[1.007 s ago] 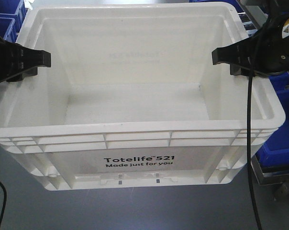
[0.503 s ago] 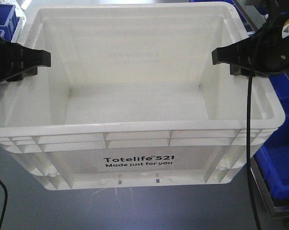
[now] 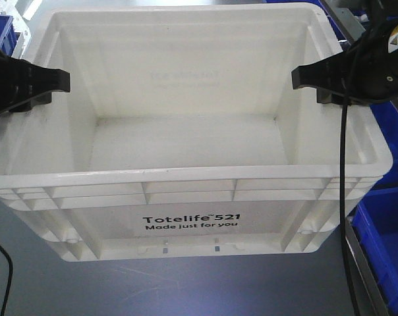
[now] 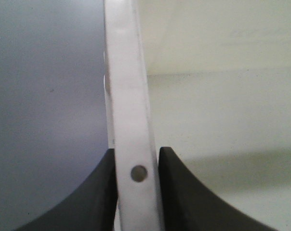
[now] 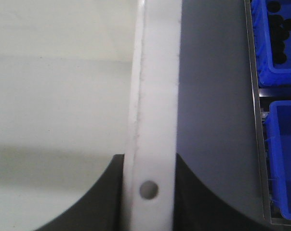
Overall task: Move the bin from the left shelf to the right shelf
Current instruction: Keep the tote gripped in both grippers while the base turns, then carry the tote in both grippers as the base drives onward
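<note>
Grey flooring point(image 3: 205, 289) shows beneath and in front of the bin point(image 3: 186, 131), with blue bins point(image 3: 387, 243) packed along the right edge behind a metal rail and another blue one point(image 3: 1, 29) at the top left corner.

The white bin fills most of the front view, sitting upright with its mouth open to the top and nothing inside it. Its long axis runs left to right across the picture. One long side faces the camera and carries the black print point(image 3: 191, 222) "Totelife 521 Made just for you". The short ends point toward the two arms.

At the left short end, the left pincer point(image 3: 44, 82) is clamped on the ribbed rim. In the left wrist view its dark fingers point(image 4: 99, 192) press both sides of the rim wall, with a small round hole point(image 4: 138, 173) between them.

At the right short end, the right pincer point(image 3: 311, 78) grips the rim the same way. Its fingers point(image 5: 95, 192) flank the wall in the right wrist view, where blue bins lie well to the side.

A black cable point(image 3: 344, 197) hangs down across the bin's front right corner.
</note>
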`<state>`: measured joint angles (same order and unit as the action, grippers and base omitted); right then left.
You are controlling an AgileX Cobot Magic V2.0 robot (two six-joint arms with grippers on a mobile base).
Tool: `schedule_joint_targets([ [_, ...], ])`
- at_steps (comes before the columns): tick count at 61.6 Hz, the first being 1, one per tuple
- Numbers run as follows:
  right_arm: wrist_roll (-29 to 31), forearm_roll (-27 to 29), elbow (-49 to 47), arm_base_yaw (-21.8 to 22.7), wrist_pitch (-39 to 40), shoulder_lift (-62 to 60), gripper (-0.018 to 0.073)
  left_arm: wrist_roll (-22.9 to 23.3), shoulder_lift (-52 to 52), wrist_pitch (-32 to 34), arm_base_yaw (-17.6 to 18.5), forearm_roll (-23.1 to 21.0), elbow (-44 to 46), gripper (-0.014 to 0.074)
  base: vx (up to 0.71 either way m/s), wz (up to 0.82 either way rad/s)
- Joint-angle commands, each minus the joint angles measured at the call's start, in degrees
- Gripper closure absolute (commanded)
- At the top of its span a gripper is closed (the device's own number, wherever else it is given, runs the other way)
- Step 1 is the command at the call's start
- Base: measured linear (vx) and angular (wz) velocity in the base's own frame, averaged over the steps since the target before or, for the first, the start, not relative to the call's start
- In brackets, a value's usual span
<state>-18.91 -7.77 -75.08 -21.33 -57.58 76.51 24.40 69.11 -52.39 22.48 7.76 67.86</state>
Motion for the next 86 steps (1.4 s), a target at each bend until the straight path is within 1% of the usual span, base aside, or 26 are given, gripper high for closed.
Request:
schedule_joint_targets([
  [1,0.0,-2.4,-2.4,0.3,6.5,-2.6,0.0567,-0.6,-2.0,5.3,0.0,2.2,2.3,0.0452,0.27,-0.01],
  [42,0.0,-2.4,-2.4,0.3,6.5,-2.6,0.0567,-0.6,-2.0,5.3,0.0,2.2,2.3,0.0452,0.25,0.04],
  [86,0.0,-2.4,-2.4,0.3,6.5,-2.6,0.0567,-0.6,-2.0,5.3,0.0,2.2,2.3,0.0452,0.19,0.03],
])
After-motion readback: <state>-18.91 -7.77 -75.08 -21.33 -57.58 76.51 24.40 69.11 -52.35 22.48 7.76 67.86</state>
